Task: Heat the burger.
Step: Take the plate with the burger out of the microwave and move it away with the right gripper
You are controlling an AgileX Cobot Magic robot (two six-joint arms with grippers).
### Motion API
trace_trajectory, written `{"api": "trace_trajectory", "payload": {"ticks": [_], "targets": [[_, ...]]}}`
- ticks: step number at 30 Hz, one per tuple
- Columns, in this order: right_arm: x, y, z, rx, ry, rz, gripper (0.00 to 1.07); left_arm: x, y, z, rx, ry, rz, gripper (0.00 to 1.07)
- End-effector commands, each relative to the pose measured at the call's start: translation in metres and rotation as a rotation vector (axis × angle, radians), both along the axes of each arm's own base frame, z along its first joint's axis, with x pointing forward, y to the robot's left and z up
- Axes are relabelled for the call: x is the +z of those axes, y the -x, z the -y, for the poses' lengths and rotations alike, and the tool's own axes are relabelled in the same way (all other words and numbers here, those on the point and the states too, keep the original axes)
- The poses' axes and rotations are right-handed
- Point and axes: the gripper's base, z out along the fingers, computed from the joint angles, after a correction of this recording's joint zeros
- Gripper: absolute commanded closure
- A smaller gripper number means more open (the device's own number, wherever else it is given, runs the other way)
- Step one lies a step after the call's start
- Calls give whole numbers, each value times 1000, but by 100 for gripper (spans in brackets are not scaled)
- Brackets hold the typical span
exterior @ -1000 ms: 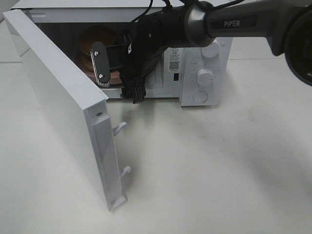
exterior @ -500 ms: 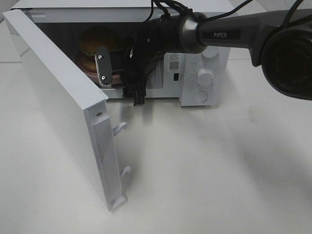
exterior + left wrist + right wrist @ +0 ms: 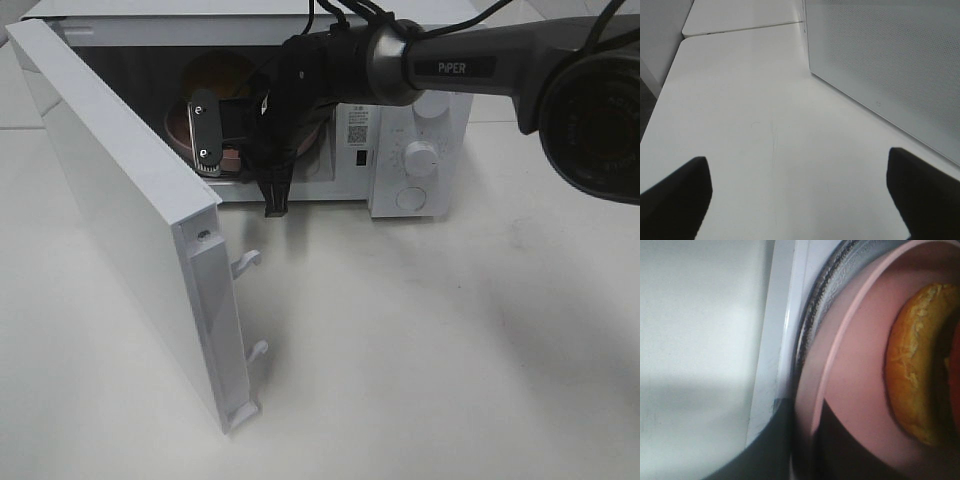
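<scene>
Right arm [image 3: 480, 70]: a dark grey tube marked PiPER in white; black cables [image 3: 345, 12] behind its hand [image 3: 215, 165]; one flat black finger [image 3: 205, 135] with two screws.

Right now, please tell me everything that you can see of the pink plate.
The pink plate is round, smooth and matt, with a low raised rim. It lies on the glass turntable inside the open microwave. The burger sits on it. The right gripper grips its near rim, one finger on each side.
</scene>
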Motion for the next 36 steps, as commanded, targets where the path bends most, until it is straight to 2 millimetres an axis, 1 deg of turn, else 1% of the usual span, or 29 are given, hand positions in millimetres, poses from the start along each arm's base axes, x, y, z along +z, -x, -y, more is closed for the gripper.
{"api": "trace_trajectory", "payload": {"ticks": [1, 4, 6, 12, 13, 14, 17, 19, 22, 24, 29, 36], "targets": [[14, 6, -7, 19, -23, 2, 107, 0, 3, 0, 1, -2, 19, 20], [15, 7, -6, 29, -12, -3, 107, 0, 3, 0, 1, -2, 19, 20], [15, 15, -10, 83, 14, -25, 107, 0, 3, 0, 1, -2, 19, 20], [18, 19, -9, 120, 40, -45, 107, 0, 3, 0, 1, -2, 19, 20], [21, 23, -13, 139, 43, -49, 107, 0, 3, 0, 1, -2, 19, 20], [26, 24, -12, 152, 47, -41, 107, 0, 3, 0, 1, -2, 19, 20], [29, 25, -12, 160, 49, -35, 107, 0, 3, 0, 1, -2, 19, 20], [36, 32, -8, 199, 60, 0, 107, 0, 3, 0, 1, -2, 19, 20], [37, 34, -6, 214, 72, 1, 107, 0, 3, 0, 1, -2, 19, 20], [40, 43, 0, 257, 93, 17, 107, 0, 3, 0, 1, -2, 19, 20], [42, 52, 8, 295, 100, 72, 107, 0, 3, 0, 1, -2, 19, 20], [46, 63, 17, 318, 112, 78, 107, 0, 3, 0, 1, -2, 19, 20]]}}
